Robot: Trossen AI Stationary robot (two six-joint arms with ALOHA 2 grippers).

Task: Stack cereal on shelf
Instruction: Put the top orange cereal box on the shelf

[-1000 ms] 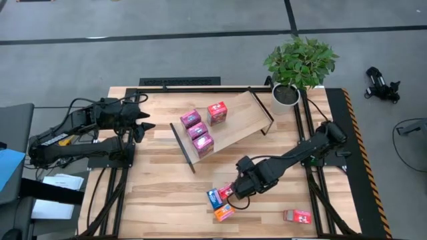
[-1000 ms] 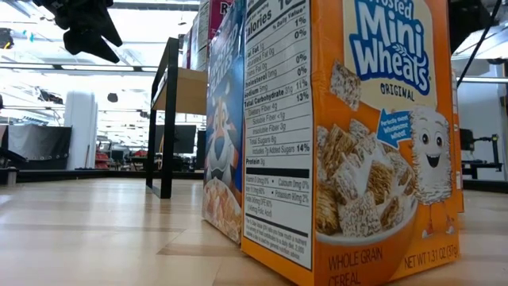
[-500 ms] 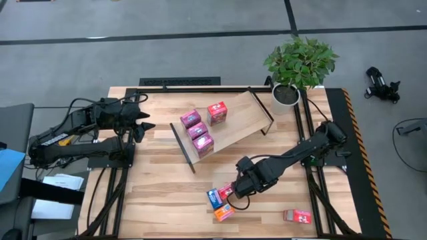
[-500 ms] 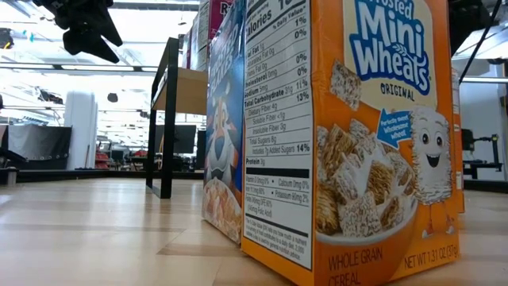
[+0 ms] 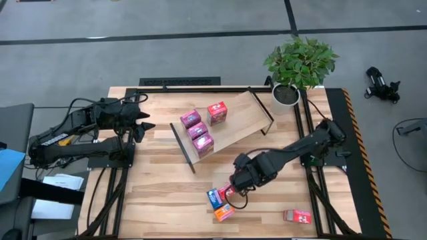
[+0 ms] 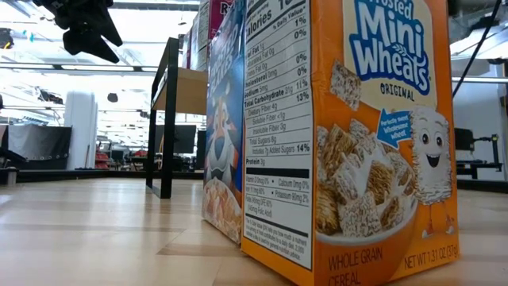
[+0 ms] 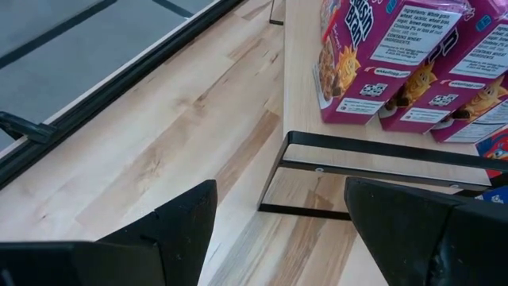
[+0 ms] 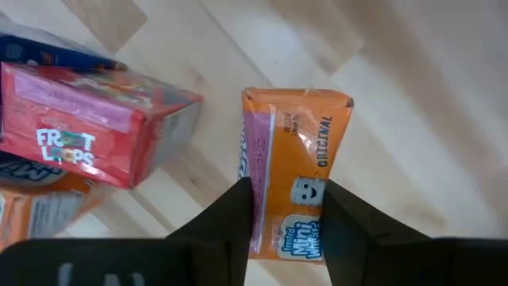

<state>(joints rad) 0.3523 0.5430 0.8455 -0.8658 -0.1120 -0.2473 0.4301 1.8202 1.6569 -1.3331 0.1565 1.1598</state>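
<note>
4 cereal boxes already sit on the shelf [image 5: 235,124], 3 pink boxes [image 5: 197,130] in a row along its lower end and 1 red box on the shelf [image 5: 216,111] beside them, so your step in hand is the next pick from the cluster on the near part of the worktop [image 5: 160,187]. Your right pincer [image 8: 286,208] is over that cluster and its 2 fingers [image 8: 235,208] now squeeze the sides of an orange box [image 8: 294,176], tight against the cardboard in the right wrist view; from above, the same pincer [image 5: 235,187] hides most of that box. Just beside it stand a red Froot Loops box [image 8: 89,131], a blue box [image 5: 213,197] and another orange box [image 5: 223,213], with 1 more red box [image 5: 297,216] well apart toward the right edge. Because the neighbours are so close, I judge you should lift straight up first, so the held box does not drag the red one over. Hold gently, since thin cardboard will likely crush or twist under too much squeeze. Carry it to the open stretch of board beyond the red box, match the board's tilt, and set it down before letting go, or it could slide. Your left pincer [image 7: 278,208] waits partly open and empty above the worktop just left of the shelf's black bracket [image 7: 373,159].
</note>
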